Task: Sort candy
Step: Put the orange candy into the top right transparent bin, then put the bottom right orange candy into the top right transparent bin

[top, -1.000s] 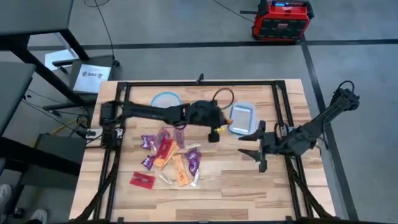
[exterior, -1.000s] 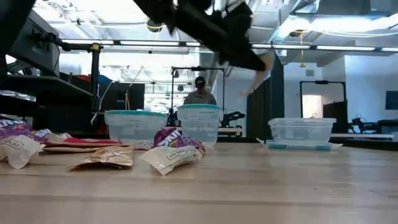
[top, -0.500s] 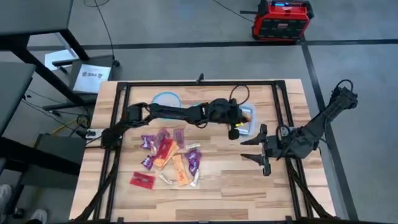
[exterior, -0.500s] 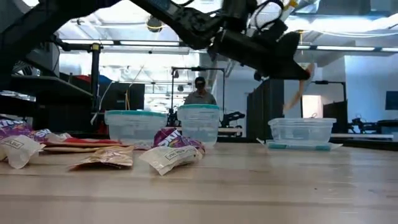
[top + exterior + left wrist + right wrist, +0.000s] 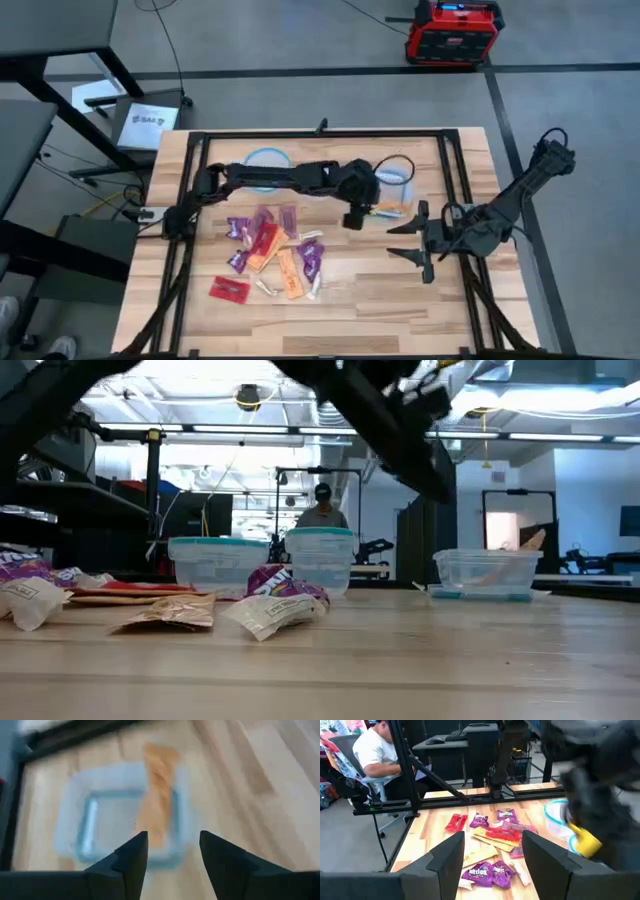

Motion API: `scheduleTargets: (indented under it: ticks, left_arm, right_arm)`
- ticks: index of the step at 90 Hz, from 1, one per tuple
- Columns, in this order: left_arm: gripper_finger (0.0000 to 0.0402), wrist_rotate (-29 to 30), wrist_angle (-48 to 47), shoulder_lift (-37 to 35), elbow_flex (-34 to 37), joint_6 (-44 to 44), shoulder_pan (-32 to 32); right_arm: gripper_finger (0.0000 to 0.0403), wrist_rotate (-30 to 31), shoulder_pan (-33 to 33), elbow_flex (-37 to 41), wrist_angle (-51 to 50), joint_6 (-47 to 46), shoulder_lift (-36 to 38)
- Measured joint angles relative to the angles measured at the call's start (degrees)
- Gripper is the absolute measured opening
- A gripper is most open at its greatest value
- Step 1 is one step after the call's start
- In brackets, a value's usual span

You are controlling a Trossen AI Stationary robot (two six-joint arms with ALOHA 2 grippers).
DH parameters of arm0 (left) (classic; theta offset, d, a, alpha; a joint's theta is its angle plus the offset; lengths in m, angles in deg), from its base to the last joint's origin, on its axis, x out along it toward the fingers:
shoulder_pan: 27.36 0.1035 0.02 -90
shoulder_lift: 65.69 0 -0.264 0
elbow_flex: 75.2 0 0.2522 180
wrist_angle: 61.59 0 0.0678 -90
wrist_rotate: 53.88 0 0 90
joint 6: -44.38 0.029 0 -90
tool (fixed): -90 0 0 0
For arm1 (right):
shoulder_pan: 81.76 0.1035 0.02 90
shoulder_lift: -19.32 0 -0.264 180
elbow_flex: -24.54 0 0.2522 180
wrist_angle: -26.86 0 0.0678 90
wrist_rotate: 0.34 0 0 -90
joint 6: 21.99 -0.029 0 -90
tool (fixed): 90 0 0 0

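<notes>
Released since a moment ago, an orange crinkled packet [image 5: 158, 795] seemingly leans across the clear rectangular container [image 5: 75, 832]; left gripper [image 5: 170, 852] spread, empty.

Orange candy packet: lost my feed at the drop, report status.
Left claw open, empty, above rectangular container. Orange packet lies in container, one end over its rim. Right claw open, waiting right of container. Nothing blocking.

"Skittles" shows on a purple candy packet [image 5: 479, 871]
</notes>
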Motion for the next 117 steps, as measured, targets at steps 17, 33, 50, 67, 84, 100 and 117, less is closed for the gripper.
scheduleTargets:
  ticks: [17,33,50,67,84,100,117]
  left_arm:
    - [0.0151,0.3,-21.3,-10.2,0.1,-5.9,-8.1]
    - [0.0142,3.6,-28.3,-20.3,6.8,-18.7,-18.3]
    - [0.0139,16.5,-26.7,-32.2,19.6,-36.9,-28.8]
    - [0.0139,28.3,-23.6,-41.9,32.7,-54.2,-35.2]
    - [0.0139,30.8,-23.4,-47.3,41.3,-65.0,-38.0]
    - [0.0139,30.9,-24.1,-48.7,44.0,-67.8,-39.3]
    - [0.0139,30.9,-24.1,-48.7,44.0,-67.0,-40.5]
  right_arm:
    - [0.0185,-0.4,-1.5,0.0,-1.1,1.7,-3.9]
    - [0.0185,-10.1,-7.2,0.0,11.0,5.6,-10.9]
    - [0.0185,-24.3,-15.1,-4.7,19.2,8.6,-28.5]
    - [0.0191,-29.8,-21.9,-20.0,8.0,5.2,-45.8]
    - [0.0199,-30.9,-23.2,-35.9,-3.1,5.1,-60.3]
    - [0.0204,-32.6,-24.3,-46.9,-5.5,-1.9,-69.9]
    - [0.0201,-33.1,-25.1,-52.5,-10.1,-2.4,-76.3]
